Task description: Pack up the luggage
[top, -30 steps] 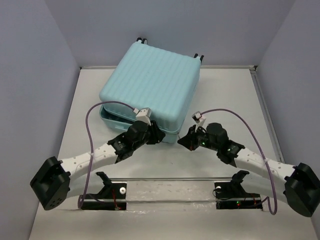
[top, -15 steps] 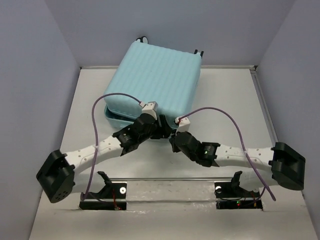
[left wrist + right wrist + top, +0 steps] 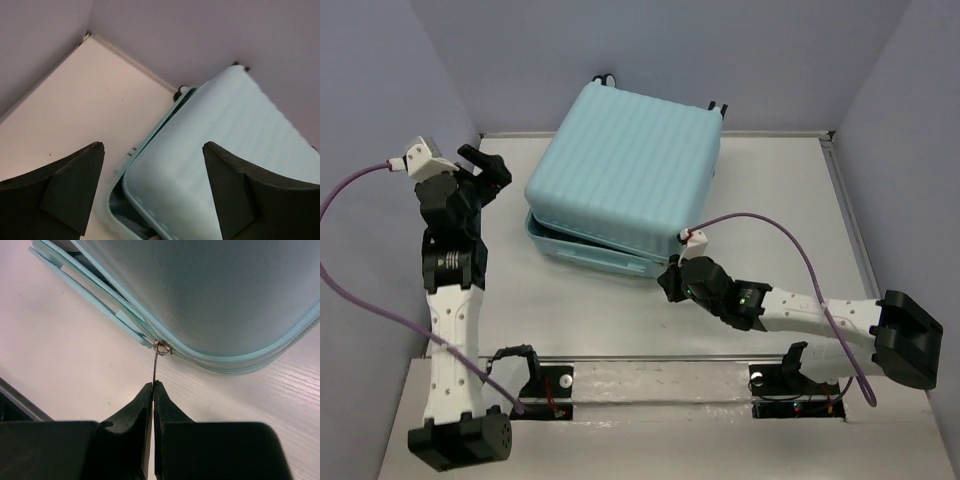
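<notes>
Just beyond the right pincer [image 3: 152, 385] lies the luggage [image 3: 215, 295]; its zipper pull [image 3: 156, 362] pinched.

The luggage [image 3: 625, 170] lies flat on the counter [image 3: 770, 200], in the far middle, with its wheels [image 3: 603, 78] at the far end by the back wall [image 3: 670, 50]. Its upper shell rests on the lower one, shifted a little to the far right, with a gap along the left side. The left gripper [image 3: 492, 172] hangs left of the luggage, apart from it. The right gripper [image 3: 666, 282] is at the near right corner, clamped on the zipper pull [image 3: 156, 367] just before the seam.
</notes>
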Robot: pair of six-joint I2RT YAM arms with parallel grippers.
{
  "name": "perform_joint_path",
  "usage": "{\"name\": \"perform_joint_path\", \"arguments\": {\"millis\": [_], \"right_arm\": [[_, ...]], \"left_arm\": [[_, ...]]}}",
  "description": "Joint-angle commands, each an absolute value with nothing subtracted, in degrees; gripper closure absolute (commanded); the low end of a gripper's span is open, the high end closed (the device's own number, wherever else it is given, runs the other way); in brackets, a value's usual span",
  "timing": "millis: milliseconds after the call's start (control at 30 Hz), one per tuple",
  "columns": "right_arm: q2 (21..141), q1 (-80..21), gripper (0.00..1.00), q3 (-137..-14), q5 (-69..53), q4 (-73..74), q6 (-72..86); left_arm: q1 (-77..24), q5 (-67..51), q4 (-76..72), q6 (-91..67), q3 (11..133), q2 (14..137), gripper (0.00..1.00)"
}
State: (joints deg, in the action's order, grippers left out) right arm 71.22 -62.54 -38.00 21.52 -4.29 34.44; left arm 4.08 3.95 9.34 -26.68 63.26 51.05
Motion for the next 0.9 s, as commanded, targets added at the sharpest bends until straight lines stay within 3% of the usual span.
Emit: {"name": "perform_joint_path", "arguments": {"millis": [0,67,233,400,567,700,867], "right_arm": [[68.73,-61.53,0.93,-38.76,15.65,-8.18,32.34],[68.64,-61.52,0.93,-39.11,15.03,-8.09,31.73],[69.61,-61.52,0.93,-40.34,14.33,-7.91,31.11],[72.59,-61.52,0.93,-42.88,13.01,-8.26,30.50],[79.86,-61.52,0.93,-49.55,9.06,-9.76,27.08],[92.49,-65.91,0.93,-64.74,6.42,-6.27,22.60],[107.03,-70.83,0.93,-89.86,-5.84,2.18,19.07]], "left_arm": [[14.48,-12.01,7.41,-32.15,53.81,61.69,0.14],[15.99,-17.30,1.59,-36.28,49.24,65.02,0.29],[16.00,-17.75,-3.16,-38.23,43.70,70.22,0.44],[14.95,-20.56,-8.69,-41.31,37.19,72.24,0.55],[4.69,-22.58,-12.30,-43.15,32.88,72.95,0.61],[-2.00,-23.90,-16.78,-47.01,28.22,71.55,0.63],[-6.41,-23.38,-17.49,-49.04,23.74,64.35,0.67]]}}
